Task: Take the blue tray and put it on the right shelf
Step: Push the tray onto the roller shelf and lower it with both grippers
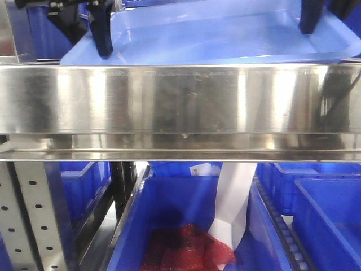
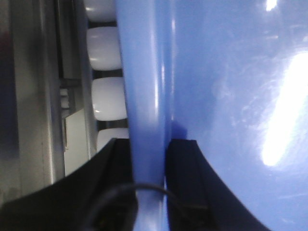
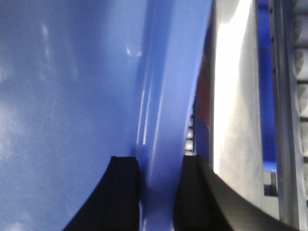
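The blue tray (image 1: 225, 34) sits just above and behind the right shelf's shiny steel front lip (image 1: 180, 101), held at both ends. My left gripper (image 1: 104, 45) is shut on the tray's left rim. In the left wrist view the black fingers (image 2: 183, 163) stand on either side of the rim, with the gripper (image 2: 148, 154) pinching the tray (image 2: 226, 96). My right gripper (image 1: 312, 22) is shut on the right rim. In the right wrist view the gripper (image 3: 161, 166) clamps the tray (image 3: 72, 96). Whether the tray rests on the shelf is hidden by the lip.
Deep dark-blue bins (image 1: 327, 214) stand on the level below; the middle one holds red mesh (image 1: 186, 248) and a white strip (image 1: 234, 197). A perforated grey upright (image 1: 28, 214) is at the lower left. White rollers (image 2: 108, 96) lie beside the tray's left rim.
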